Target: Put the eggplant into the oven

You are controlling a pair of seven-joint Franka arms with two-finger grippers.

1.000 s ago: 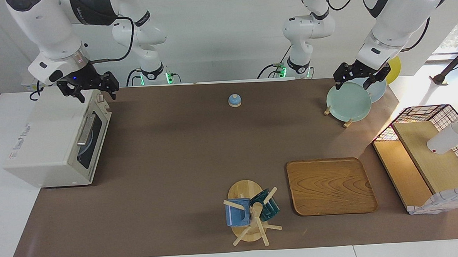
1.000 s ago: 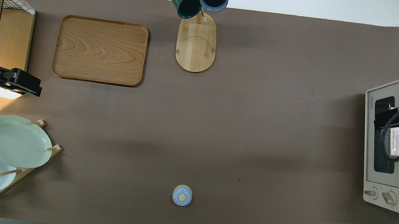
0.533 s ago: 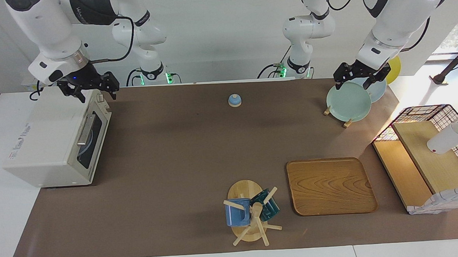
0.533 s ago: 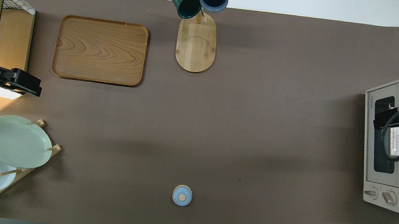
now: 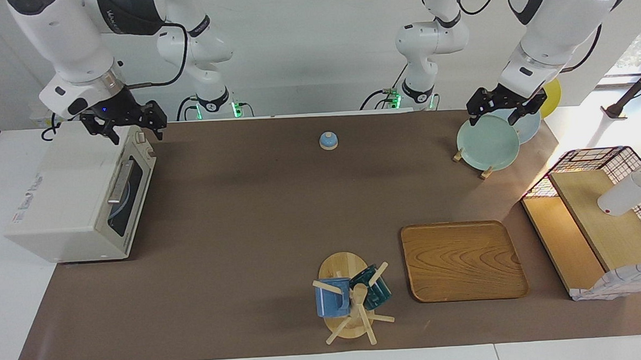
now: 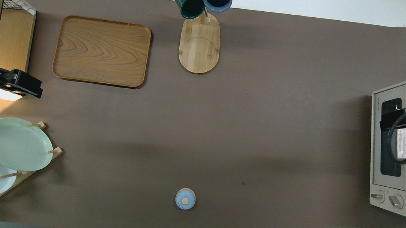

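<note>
While I watch, nothing has moved since before: right gripper [image 5: 132, 128] hangs over the shut oven [image 5: 78, 198], fingers spread, empty. Left gripper [image 5: 504, 110] waits over the plates [image 5: 486, 143], also spread and empty.

Facing view high, across table; overhead steep; both share oven [image 5: 78, 198].

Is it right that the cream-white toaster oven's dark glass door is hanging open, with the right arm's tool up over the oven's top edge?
Not quite. The cream-white toaster oven has its dark glass door shut, flush with its front; the overhead view shows this. The rest holds: the right tool is over the oven's top edge, by the end nearer the robots.
</note>
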